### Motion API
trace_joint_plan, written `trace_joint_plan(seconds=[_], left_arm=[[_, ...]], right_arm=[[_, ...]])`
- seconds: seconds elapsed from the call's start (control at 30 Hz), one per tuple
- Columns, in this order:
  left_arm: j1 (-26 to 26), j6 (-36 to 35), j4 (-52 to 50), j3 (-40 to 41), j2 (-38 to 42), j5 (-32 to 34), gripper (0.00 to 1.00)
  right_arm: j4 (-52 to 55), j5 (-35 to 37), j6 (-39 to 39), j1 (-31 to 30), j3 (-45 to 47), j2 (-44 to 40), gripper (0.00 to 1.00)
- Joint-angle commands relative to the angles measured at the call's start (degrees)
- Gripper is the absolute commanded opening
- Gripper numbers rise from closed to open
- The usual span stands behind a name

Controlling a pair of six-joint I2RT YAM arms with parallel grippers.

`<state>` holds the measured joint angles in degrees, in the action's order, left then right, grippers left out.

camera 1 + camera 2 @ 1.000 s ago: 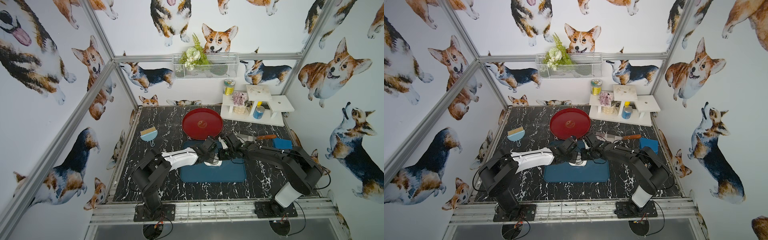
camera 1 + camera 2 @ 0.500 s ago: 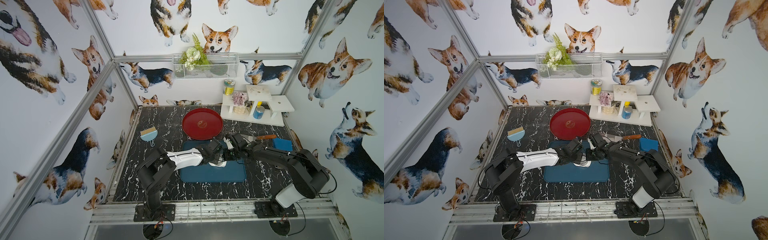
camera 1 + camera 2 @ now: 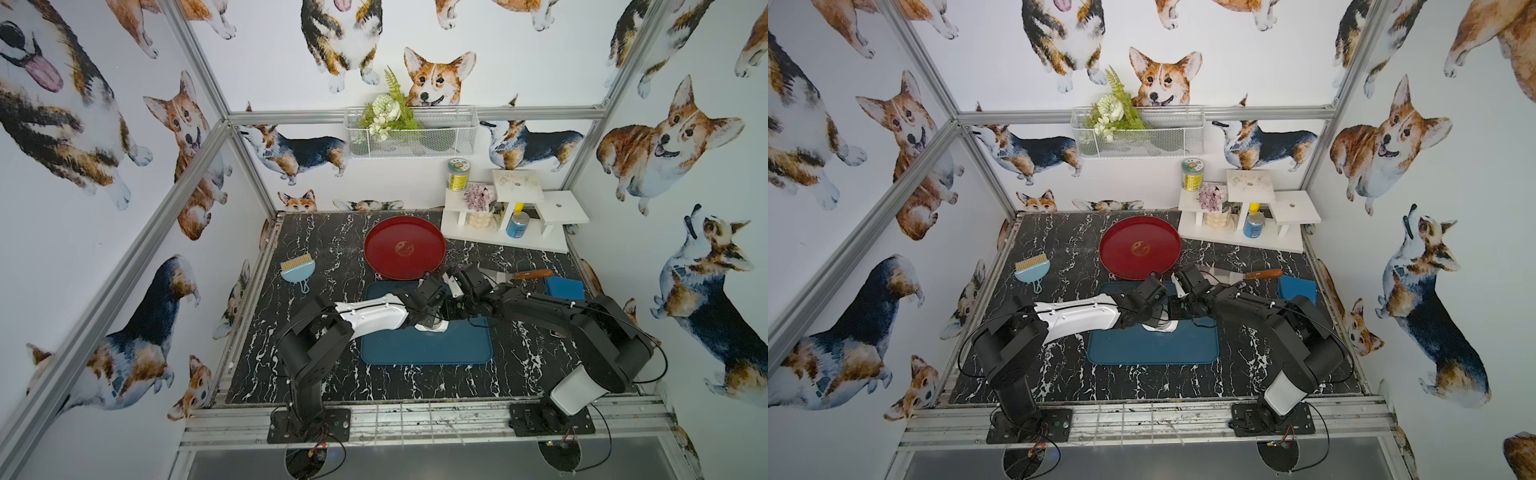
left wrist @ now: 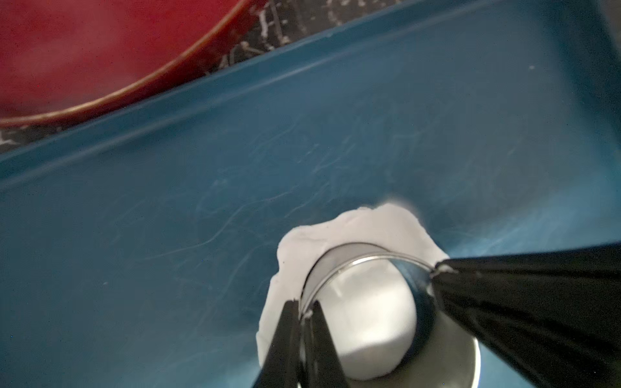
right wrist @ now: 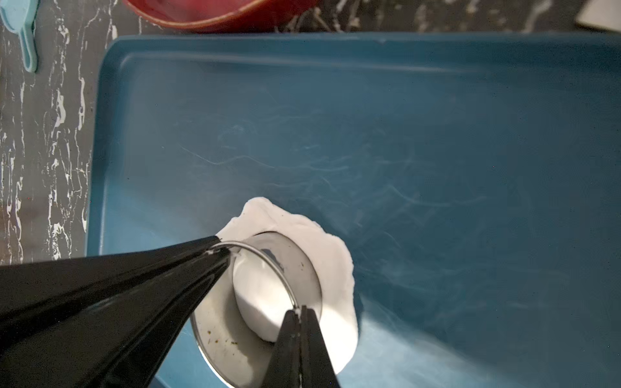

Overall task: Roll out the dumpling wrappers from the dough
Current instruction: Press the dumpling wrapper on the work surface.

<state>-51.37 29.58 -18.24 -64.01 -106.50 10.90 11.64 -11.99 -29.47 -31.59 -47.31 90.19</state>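
My left claw point(image 4: 304, 314) is pinched shut on the rim of the metal ring cutter point(image 4: 339, 255), my right claw point(image 5: 300, 312) on the opposite side, so, I reckon, it presses down level. The dough point(image 4: 339, 228) lies flat right under both claws, on the blue tray point(image 4: 201, 201).

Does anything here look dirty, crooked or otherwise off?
Small brownish specks dot the inner wall of the metal ring pressed into the dough, which is odd for a food tool. The white shelf at the back also stands askew.
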Motion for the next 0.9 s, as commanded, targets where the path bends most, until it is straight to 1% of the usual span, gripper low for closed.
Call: trace_joint_plan(seconds=[0.0,0.17,0.33,0.43,0.6,0.77,0.87], left_arm=[[-1.67,0.11,-12.62,0.37,-3.01,-13.56,0.00],[-0.70,-0.09,-14.41,2.53,-0.91,-8.73,0.00],[1.73,-0.01,-14.90,7.52,3.30,-5.28,0.00],[1.83,0.12,-13.97,8.70,5.00,-4.52,0.00],[0.21,0.51,-10.45,8.15,5.31,-5.24,0.00],[-2.62,0.98,-8.16,5.86,3.59,-5.04,0.00],[-3.34,1.55,-7.14,5.97,3.81,-4.34,0.00]], right_arm=[[11.33,5.57,1.26,1.34,2.10,-0.67,0.00],[6.89,1.70,-1.10,0.17,2.55,0.83,0.00],[4.52,1.54,-2.84,-4.18,-0.60,5.24,0.00],[3.94,1.83,-3.05,-4.79,-1.14,6.07,0.00],[6.04,6.89,-0.85,-4.20,0.37,2.92,0.00],[6.29,8.15,0.40,-0.30,5.00,-2.02,0.00],[4.85,8.12,0.39,0.36,6.97,-4.12,0.00]])
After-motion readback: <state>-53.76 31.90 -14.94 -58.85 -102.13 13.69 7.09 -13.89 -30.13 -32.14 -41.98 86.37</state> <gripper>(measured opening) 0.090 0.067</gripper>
